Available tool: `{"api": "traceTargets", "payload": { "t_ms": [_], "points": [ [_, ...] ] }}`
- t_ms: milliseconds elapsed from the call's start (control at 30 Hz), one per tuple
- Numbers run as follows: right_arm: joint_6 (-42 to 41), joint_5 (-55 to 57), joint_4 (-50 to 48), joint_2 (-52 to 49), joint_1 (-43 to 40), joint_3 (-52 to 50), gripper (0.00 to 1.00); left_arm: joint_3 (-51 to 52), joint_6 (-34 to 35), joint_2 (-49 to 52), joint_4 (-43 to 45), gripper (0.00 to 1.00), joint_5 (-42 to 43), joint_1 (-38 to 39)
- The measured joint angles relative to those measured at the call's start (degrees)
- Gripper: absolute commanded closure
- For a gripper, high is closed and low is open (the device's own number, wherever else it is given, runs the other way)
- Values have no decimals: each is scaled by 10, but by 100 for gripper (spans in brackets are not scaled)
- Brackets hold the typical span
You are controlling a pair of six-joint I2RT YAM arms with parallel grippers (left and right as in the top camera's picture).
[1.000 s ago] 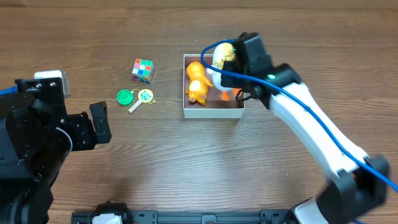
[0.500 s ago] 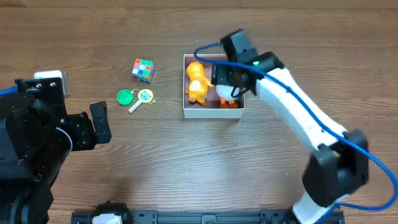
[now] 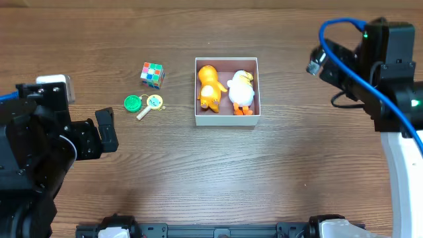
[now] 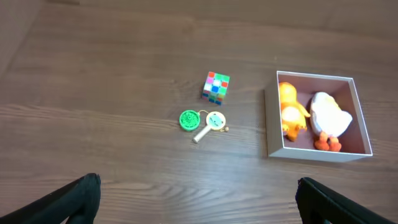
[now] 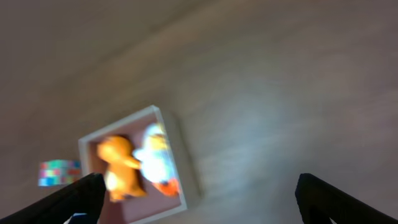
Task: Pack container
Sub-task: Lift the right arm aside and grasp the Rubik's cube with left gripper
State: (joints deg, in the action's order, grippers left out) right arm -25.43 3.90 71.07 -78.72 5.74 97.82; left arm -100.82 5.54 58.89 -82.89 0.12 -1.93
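Note:
The container (image 3: 225,119), a shallow white box with a mauve inside, sits mid-table. An orange toy (image 3: 209,87) and a white duck toy (image 3: 241,91) lie side by side in it. My right gripper (image 5: 199,186) is open and empty, raised well to the right of the box. Its wrist view is blurred and shows the container (image 5: 186,168) below left. My left gripper (image 4: 198,193) is open and empty, hanging at the table's left. From there the container (image 4: 314,155) lies far to the right.
A colourful puzzle cube (image 3: 152,75), a green disc and a yellow toy rattle drum (image 3: 142,104) lie on the wood left of the box. The right arm (image 3: 390,73) stands at the right edge.
My right gripper opened and let go of the white duck, which now lies in the container. The arm then pulled away to the right. The left arm has not moved.

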Motion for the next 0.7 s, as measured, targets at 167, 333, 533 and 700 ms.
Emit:
{"api": "traceTargets", "payload": {
  "t_ms": [167, 333, 533, 700],
  "points": [
    [0, 26, 50, -28, -36, -1, 0, 0, 0, 0, 35, 0, 1, 0],
    [0, 35, 56, -55, -45, -1, 0, 0, 0, 0, 35, 0, 5, 0],
    [0, 38, 56, -68, -45, -1, 0, 0, 0, 29, 66, 0, 7, 0],
    [0, 38, 57, -68, -45, -1, 0, -6, -2, 157, 81, 0, 7, 0]
  ]
}}
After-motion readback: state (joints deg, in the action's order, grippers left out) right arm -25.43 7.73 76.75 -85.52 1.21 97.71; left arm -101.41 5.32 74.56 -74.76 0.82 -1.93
